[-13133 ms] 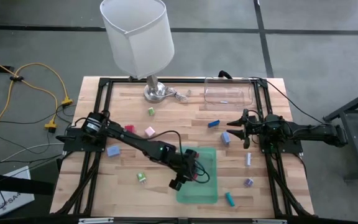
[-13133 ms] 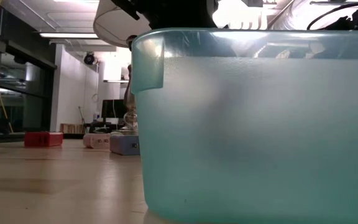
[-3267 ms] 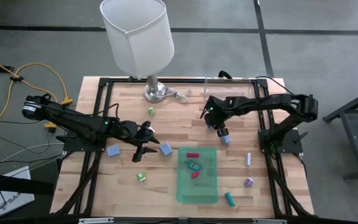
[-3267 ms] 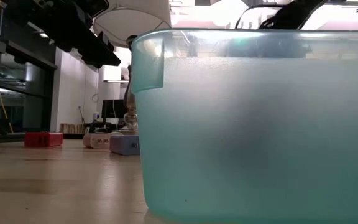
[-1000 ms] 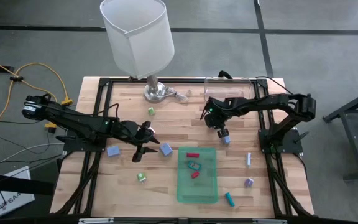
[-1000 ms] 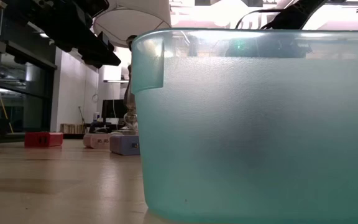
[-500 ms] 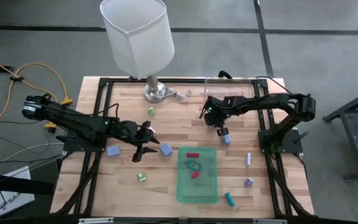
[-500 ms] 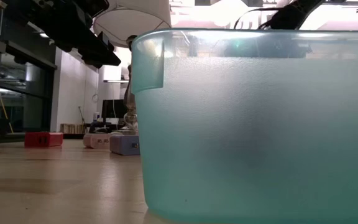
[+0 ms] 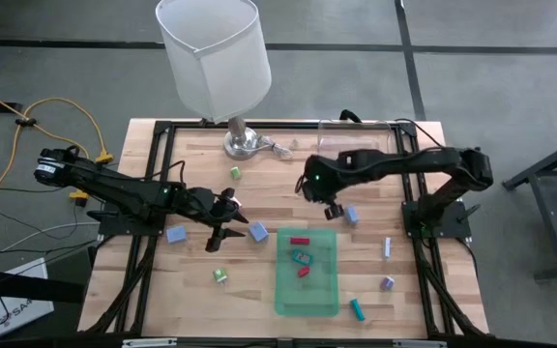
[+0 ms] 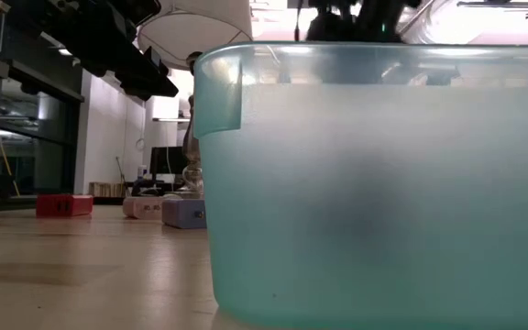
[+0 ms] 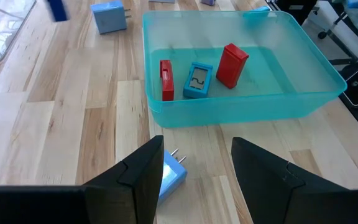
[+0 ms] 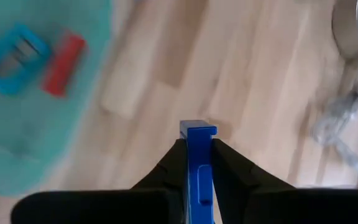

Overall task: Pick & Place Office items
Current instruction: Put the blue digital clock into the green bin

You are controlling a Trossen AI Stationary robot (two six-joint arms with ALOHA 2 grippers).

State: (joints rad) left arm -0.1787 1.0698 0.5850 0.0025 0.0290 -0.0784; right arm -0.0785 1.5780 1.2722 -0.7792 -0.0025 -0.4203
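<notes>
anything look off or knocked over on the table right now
Nothing stands out. The lamp stands upright, the green tray lies flat with three pieces inside, and the right gripper holds a blue piece cleanly. Loose pieces are simply scattered, awaiting pickup.

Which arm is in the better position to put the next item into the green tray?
Right: the right gripper already grips a blue clip-like piece beside the green translucent tray; the left gripper is open and empty.
</notes>
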